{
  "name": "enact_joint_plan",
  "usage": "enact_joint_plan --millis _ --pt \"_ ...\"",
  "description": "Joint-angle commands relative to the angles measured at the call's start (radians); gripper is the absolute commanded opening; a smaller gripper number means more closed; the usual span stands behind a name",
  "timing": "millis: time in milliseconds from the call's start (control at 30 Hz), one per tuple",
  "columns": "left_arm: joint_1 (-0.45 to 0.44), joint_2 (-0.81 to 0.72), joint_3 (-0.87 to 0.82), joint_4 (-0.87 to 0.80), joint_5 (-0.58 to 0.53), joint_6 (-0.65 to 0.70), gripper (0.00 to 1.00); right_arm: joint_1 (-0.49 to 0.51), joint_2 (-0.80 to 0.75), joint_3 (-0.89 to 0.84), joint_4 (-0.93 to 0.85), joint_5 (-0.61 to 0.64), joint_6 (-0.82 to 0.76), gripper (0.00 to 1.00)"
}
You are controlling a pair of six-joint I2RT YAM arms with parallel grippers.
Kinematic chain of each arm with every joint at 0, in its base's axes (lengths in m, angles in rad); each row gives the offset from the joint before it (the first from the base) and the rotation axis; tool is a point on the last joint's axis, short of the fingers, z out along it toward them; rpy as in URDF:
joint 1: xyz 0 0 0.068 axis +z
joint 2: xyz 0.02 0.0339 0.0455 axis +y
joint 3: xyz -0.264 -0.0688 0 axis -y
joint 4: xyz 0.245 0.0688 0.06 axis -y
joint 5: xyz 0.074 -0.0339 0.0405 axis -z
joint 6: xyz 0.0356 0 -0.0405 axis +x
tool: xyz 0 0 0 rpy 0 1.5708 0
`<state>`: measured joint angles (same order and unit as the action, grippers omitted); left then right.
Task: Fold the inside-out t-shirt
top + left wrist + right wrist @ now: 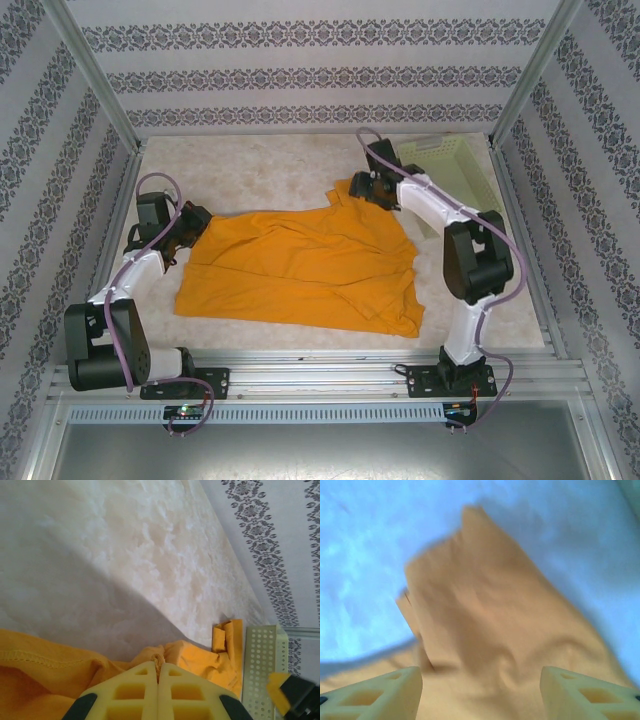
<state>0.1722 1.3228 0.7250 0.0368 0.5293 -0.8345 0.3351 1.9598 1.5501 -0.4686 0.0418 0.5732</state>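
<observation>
Basket (450,160) blocks far right; table (250,170) beyond t-shirt (300,265) free.

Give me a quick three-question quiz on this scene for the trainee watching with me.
1. True or false: the left gripper is shut on an edge of the t-shirt.
2. Pick one. The right gripper is: A) shut on a sleeve; B) open over the t-shirt; C) open over bare tabletop.
3. Fill in: the perforated basket stands at the far ___ corner of the table.

Key: 1 true; 2 B; 3 right.
</observation>
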Motion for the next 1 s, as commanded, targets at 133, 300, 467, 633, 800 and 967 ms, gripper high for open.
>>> enact_joint_plan --millis 133,300,467,633,800,967 --pt "0.007 -0.004 -0.014 -0.036 -0.009 0.037 0.00 -0.032 0.284 0.380 -0.233 0.071 -0.084 0.63" --pt "0.007 0.006 -0.022 -0.022 0.003 0.030 0.00 -0.049 0.438 0.606 -0.339 0.082 -0.094 0.63" --pt "0.008 0.013 -0.022 -0.011 0.008 0.028 0.00 -0.059 0.598 0.839 -0.449 0.034 -0.102 0.63" --pt "0.007 0.023 -0.023 -0.002 0.008 0.022 0.00 -0.059 0.751 1.066 -0.570 -0.020 -0.098 0.60" --pt "0.007 0.034 -0.024 0.005 0.006 0.011 0.00 -0.069 0.773 1.071 -0.573 -0.037 -0.074 0.36" --pt "0.012 0.050 -0.018 0.030 0.015 -0.020 0.00 -0.084 0.707 1.067 -0.547 -0.046 -0.087 0.10"
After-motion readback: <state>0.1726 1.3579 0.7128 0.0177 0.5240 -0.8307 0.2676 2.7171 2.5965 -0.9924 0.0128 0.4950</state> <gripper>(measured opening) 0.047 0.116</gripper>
